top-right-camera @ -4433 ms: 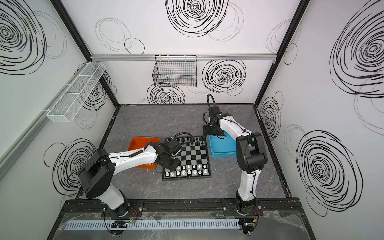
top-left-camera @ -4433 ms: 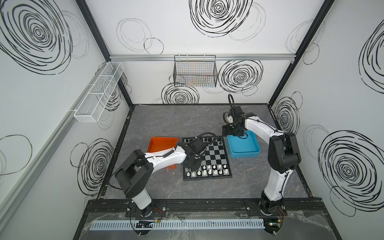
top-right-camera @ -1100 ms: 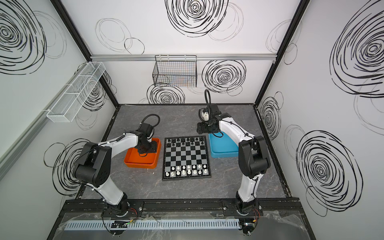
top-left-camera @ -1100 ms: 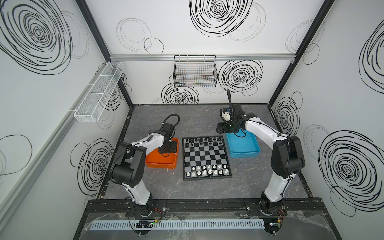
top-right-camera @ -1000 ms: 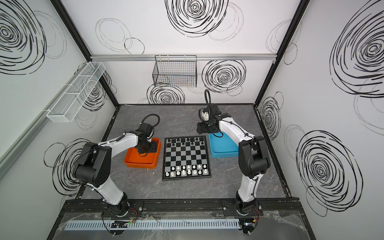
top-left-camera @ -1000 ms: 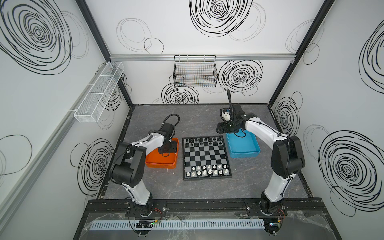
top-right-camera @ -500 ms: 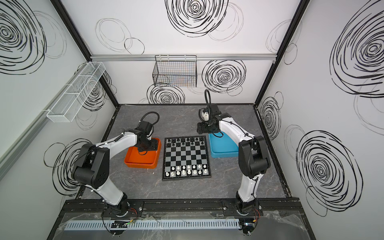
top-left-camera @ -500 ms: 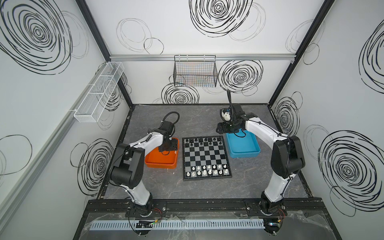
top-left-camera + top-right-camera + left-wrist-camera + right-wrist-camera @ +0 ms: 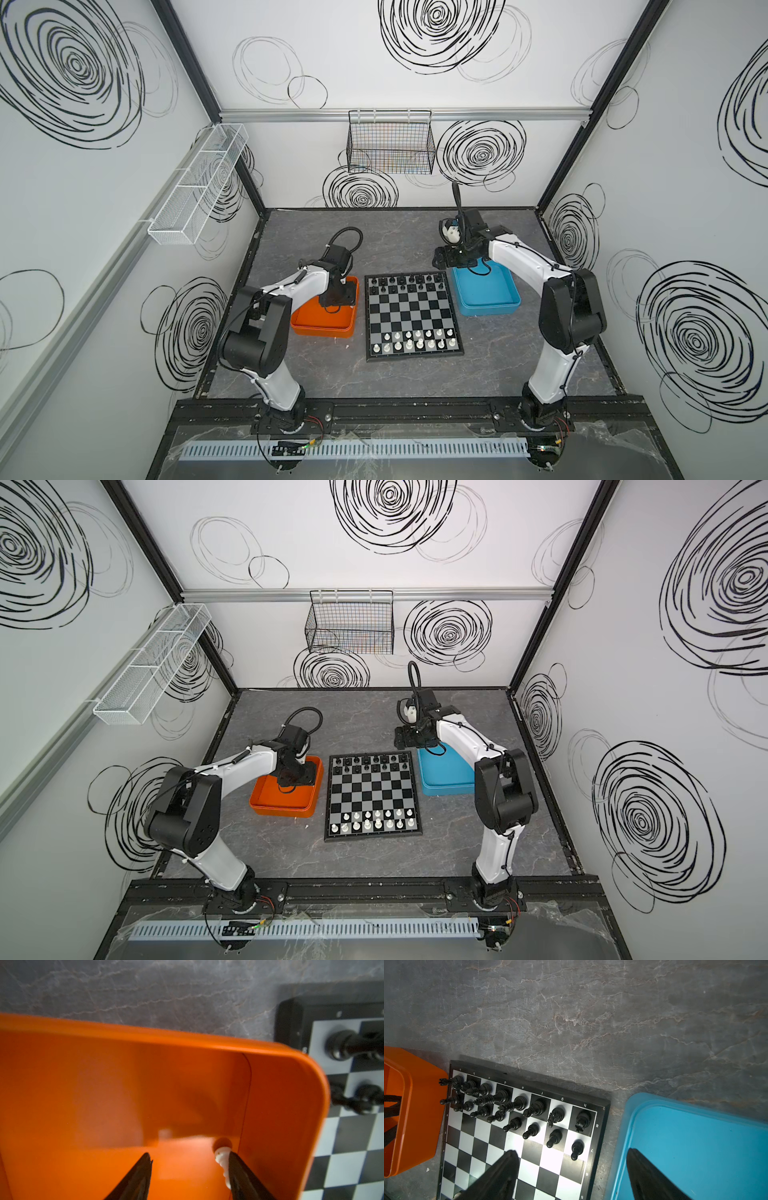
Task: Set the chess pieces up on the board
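1. Since the earliest frames: shift of left gripper (image 9: 337, 298) from over board (image 9: 409, 312) to inside orange tray (image 9: 322, 332). No visible shift of right gripper (image 9: 443, 262) over the last second.
2. Left jaws partly open, low in the tray, at its far corner next to the board.
3. Left wrist view: gripper (image 9: 189, 1154) with a white piece (image 9: 222, 1159) touching the inner face of one finger (image 9: 239, 1174). Other finger well apart from the piece, so nothing clamped between the two.
4. Right jaws wide open, holding nothing.
5. Right wrist view: gripper (image 9: 571, 1151) above the board's far right corner and the near edge of blue tray (image 9: 695, 1147), one finger over each.
6. Board flat on worktop (image 9: 415, 232), between orange tray and blue tray, just beside each. Touching or not: cannot tell.
7. Black pieces (image 9: 517, 1103) upright, filling the two far rows of the board.
8. White pieces (image 9: 415, 338) upright in the two near rows. Too small in both top views for an exact count.
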`<state>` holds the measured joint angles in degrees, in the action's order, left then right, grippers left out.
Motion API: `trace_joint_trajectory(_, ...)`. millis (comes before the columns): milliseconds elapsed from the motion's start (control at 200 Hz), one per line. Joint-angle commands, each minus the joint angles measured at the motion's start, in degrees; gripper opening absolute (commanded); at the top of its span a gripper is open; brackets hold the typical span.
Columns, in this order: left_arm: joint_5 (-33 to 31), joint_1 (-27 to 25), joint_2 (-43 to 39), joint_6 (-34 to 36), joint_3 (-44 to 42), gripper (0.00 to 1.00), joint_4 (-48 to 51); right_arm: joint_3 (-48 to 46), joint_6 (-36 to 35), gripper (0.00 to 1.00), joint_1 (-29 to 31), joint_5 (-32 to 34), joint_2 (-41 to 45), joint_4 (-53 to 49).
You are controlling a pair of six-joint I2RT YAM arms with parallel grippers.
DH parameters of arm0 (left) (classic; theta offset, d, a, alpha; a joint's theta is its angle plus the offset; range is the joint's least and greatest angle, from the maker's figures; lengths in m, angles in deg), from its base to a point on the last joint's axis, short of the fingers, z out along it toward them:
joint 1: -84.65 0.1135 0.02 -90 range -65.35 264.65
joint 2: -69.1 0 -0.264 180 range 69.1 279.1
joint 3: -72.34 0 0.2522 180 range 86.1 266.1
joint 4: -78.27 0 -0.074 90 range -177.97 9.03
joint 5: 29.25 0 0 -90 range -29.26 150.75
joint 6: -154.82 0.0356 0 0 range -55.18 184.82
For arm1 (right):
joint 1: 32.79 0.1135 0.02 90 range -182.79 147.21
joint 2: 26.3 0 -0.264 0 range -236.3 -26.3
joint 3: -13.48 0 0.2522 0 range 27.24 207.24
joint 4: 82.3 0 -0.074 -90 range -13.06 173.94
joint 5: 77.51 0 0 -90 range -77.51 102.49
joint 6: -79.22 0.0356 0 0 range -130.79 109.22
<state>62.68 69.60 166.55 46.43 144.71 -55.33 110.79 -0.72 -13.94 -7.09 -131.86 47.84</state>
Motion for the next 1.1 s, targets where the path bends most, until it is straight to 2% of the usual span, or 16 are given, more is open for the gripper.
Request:
trace_joint_trajectory(0, 0.6, -0.8, 1.4, 0.9, 0.5, 0.61, 0.2, 1.6, -0.3, 0.86, 0.1, 0.8, -0.6, -1.4)
trace_joint_trajectory(230, 0.0, -1.3, 1.1, 0.8, 0.9, 0.58, 0.7, 1.9, -0.6, 0.86, 0.1, 1.0, -0.5, -1.7)
trace_joint_trajectory(395, -0.4, -0.9, -0.7, 0.3, 2.1, 0.7, 2.1, 3.4, -0.9, 0.86, 0.1, 1.3, -1.0, -2.8)
trace_joint_trajectory(465, -0.1, -0.8, -1.8, 0.4, 2.8, 0.71, 2.8, 3.9, -0.9, 0.86, 0.1, 1.5, -1.3, -3.2)
trace_joint_trajectory(946, -2.1, 2.8, -5.9, 6.6, 4.1, 0.7, 7.1, 11.1, 0.9, 0.85, 0.2, 4.8, -4.2, -8.1)
trace_joint_trajectory(1096, 0.1, 2.5, -8.6, 5.1, -0.5, 0.68, 4.8, 13.3, 2.0, 0.85, 0.6, 5.4, -5.2, -9.6)
